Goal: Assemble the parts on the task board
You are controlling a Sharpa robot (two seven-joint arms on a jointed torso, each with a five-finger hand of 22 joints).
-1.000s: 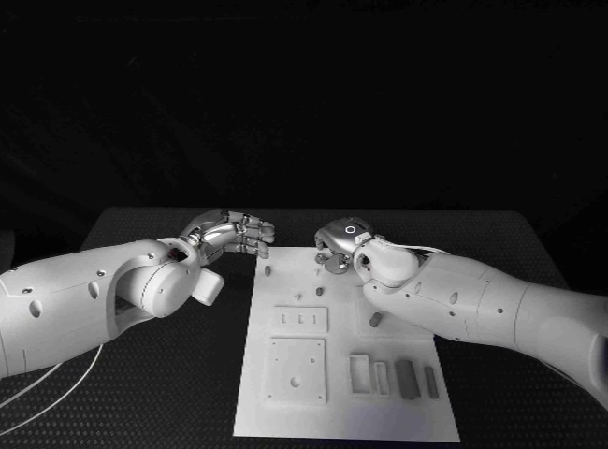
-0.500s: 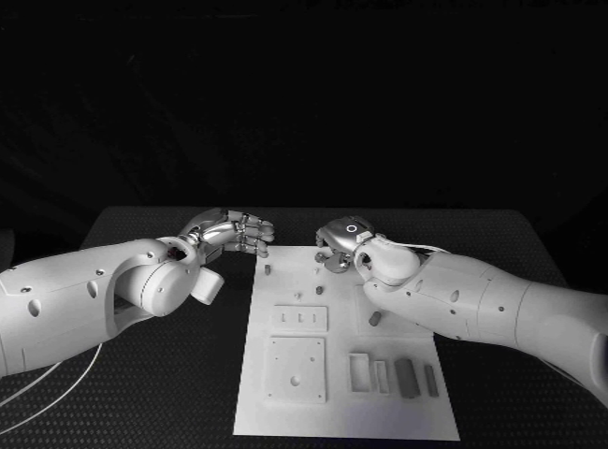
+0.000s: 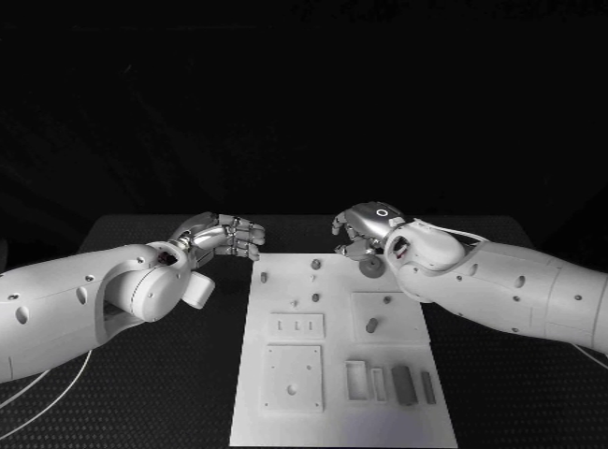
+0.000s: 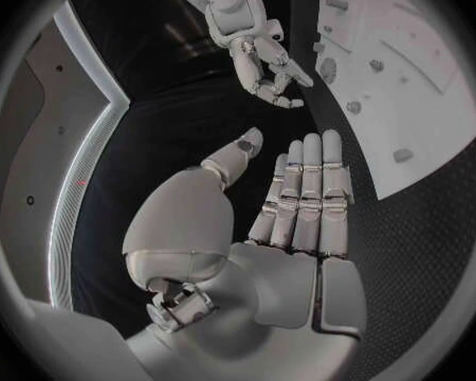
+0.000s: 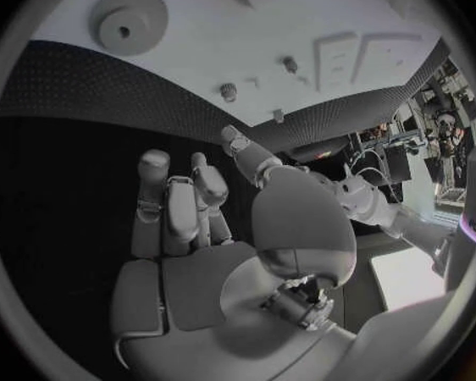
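The white task board (image 3: pixel 338 421) lies in the middle of the black table. A grey gear (image 3: pixel 371 266) lies flat near the board's far right corner; it also shows in the right wrist view, gear (image 5: pixel 127 21). My right hand (image 3: pixel 369 229) hovers just behind the gear, fingers apart and holding nothing; right hand (image 5: pixel 179 220). My left hand (image 3: pixel 224 234) hangs off the board's far left corner with its fingers straight and nothing in it; left hand (image 4: pixel 301 203). Small pegs (image 3: pixel 316 265) stand along the board's far part.
A square plate and a narrow oblong one sit on the board's left half. Slots with grey bars (image 3: pixel 402 383) line the near right. Further pegs (image 4: pixel 353 107) show on the board (image 4: pixel 428 102) in the left wrist view. Black matting surrounds the board.
My right hand has lifted back and to the right off the board's far end, and the gear it covered now lies in plain sight. The left hand has barely shifted.
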